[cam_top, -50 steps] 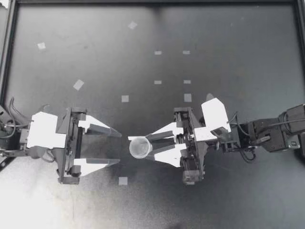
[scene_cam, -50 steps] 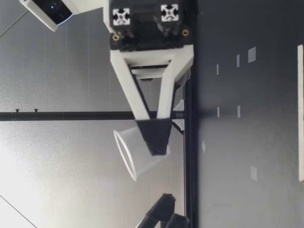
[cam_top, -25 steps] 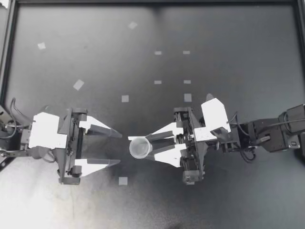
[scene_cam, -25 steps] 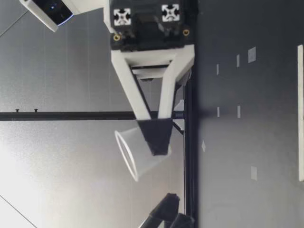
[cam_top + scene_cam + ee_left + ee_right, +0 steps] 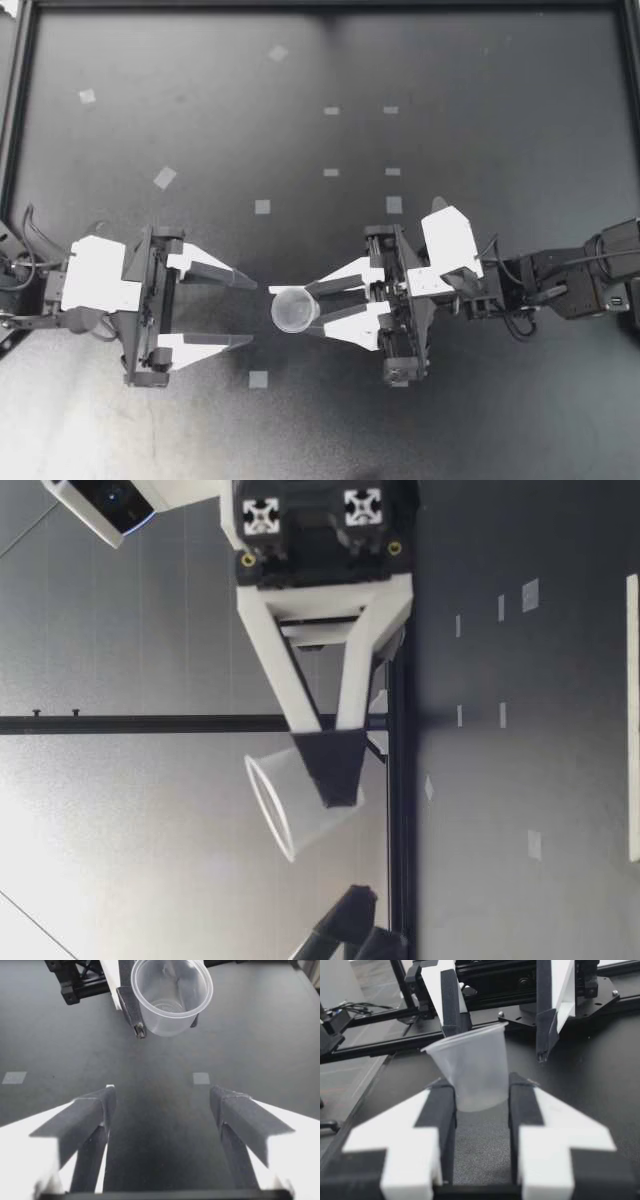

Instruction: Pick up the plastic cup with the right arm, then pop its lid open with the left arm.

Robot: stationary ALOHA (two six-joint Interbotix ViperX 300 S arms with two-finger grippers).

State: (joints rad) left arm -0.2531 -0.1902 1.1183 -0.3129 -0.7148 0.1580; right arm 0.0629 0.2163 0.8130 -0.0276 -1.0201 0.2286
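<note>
Barely anything has shifted since a second ago: my left pincer (image 5: 253, 312) has stayed just short of the clear plastic cup (image 5: 291, 310), while my right pincer (image 5: 314, 308) has kept its place. The right pincer is clenched on the cup, one dark pad pressing each side of its lower wall, so the rim juts out past the fingertips. The low view shows the cup lifted clear of the black table (image 5: 480, 100), mouth upward and tipped (leaning toward the left pincer). The left pincer stands released, fingers spread wide with nothing between them. The cup hangs ahead of its fingertips and a little above them, near but apart. Small grey tape squares (image 5: 262, 207) lie on the table around both pincers, and one shows ahead of the left pincer's spread fingers.
</note>
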